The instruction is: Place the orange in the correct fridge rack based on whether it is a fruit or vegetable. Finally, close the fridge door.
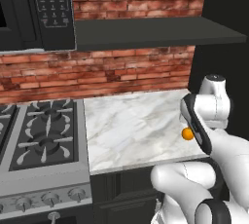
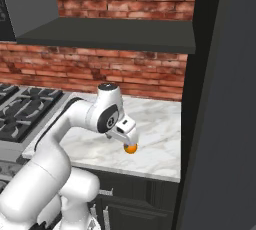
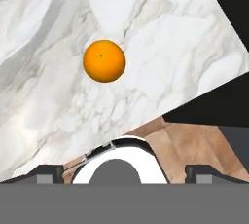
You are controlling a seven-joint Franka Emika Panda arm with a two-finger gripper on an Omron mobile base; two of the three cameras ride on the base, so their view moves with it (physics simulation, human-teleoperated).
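One orange on marble ctr

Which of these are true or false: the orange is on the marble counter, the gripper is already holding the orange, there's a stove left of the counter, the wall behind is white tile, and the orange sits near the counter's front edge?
1. The orange lies on the marble counter. True.
2. The gripper is holding the orange. False: in the hand view the orange lies free on the counter, apart from the fingertips.
3. A stove stands left of the counter. True.
4. The wall behind is white tile. False: it is red brick.
5. The orange sits near the counter's front edge. True, judging by both base views.
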